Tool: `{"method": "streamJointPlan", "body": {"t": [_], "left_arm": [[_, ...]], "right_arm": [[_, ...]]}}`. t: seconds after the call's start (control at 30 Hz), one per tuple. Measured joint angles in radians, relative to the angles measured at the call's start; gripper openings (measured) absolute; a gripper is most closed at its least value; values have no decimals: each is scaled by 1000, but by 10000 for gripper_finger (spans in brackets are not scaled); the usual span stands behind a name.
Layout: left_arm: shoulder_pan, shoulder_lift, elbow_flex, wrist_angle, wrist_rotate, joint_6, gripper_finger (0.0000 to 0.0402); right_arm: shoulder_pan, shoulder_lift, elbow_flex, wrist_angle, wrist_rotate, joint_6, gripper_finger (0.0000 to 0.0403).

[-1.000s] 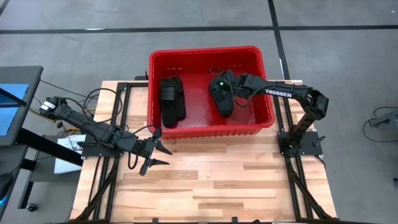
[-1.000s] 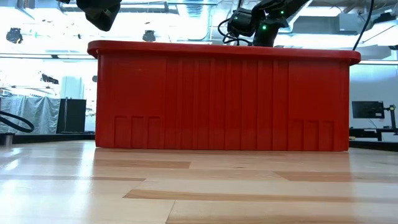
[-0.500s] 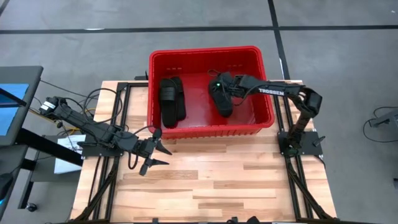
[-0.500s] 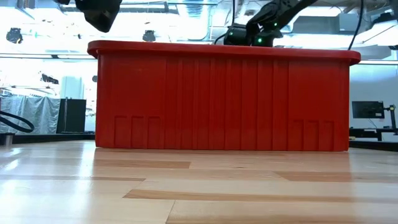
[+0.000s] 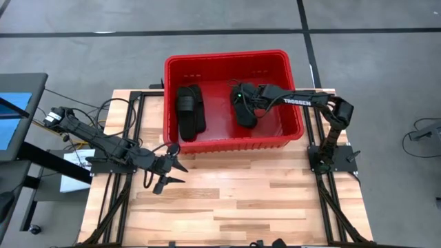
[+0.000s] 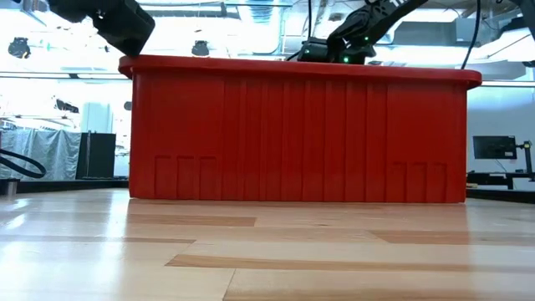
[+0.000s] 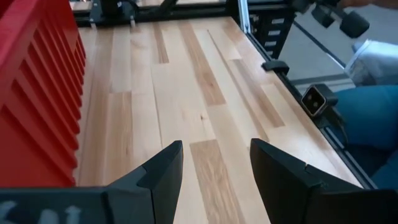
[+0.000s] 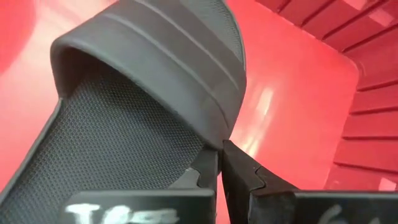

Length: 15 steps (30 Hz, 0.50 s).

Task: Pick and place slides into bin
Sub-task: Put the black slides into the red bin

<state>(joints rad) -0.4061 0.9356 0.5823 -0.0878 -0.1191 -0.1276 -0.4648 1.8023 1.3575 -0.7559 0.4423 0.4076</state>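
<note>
While the right gripper pinches a sandal's edge low inside the bin for release, the left gripper waits open near the table's left edge.

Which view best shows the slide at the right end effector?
The right wrist view: the slide fills it, its strap edge between the right end effector's fingers. The high view shows it small inside the bin; the low and left wrist views don't show it.

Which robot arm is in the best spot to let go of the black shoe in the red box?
The right one. The right gripper reaches inside the big red plastic bin, shut on a matte black slide sandal low over the bin's floor. The left gripper hangs open and empty over the wooden table, outside the bin.
</note>
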Motion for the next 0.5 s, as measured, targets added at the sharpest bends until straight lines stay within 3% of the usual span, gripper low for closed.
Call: {"method": "streamJointPlan", "body": {"t": [0.5], "left_arm": [[0,0,0,-19,1,0,178]], "right_arm": [[-2,-3,6,-57,2,2,0]]}}
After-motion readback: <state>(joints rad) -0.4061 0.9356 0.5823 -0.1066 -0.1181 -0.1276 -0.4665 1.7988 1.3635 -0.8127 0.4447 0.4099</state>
